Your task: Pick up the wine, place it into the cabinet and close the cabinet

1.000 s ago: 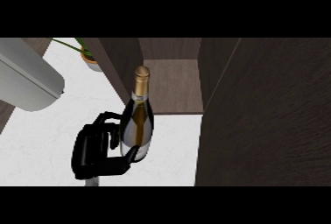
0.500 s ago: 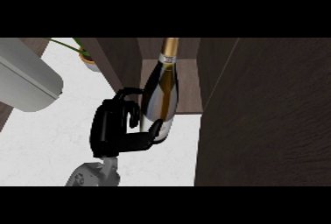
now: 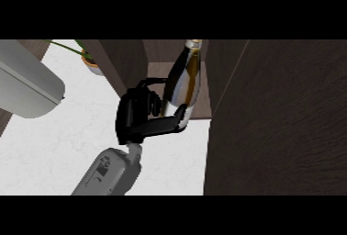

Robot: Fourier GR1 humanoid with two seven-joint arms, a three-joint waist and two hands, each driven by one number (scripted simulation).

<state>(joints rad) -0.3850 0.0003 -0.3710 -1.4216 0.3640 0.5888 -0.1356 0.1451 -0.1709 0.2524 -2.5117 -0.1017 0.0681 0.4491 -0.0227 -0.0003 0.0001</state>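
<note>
The wine bottle is dark with a gold neck and stands tilted, its top toward the view's upper edge. My left hand is shut on its lower part: fingers curl round the far side and the thumb crosses under the base, hiding it. The bottle shows in front of the open dark wood cabinet, over the shelf edge; I cannot tell if it rests on anything. The cabinet's open door fills the right of the view. My right hand is out of sight.
A potted plant with thin green leaves sits on the white counter just left of the cabinet. A large pale grey rounded body fills the upper left corner.
My left hand has carried the bottle up and to the right, from over the counter to the cabinet opening. More of the forearm now shows. The grey body at left has not moved.
</note>
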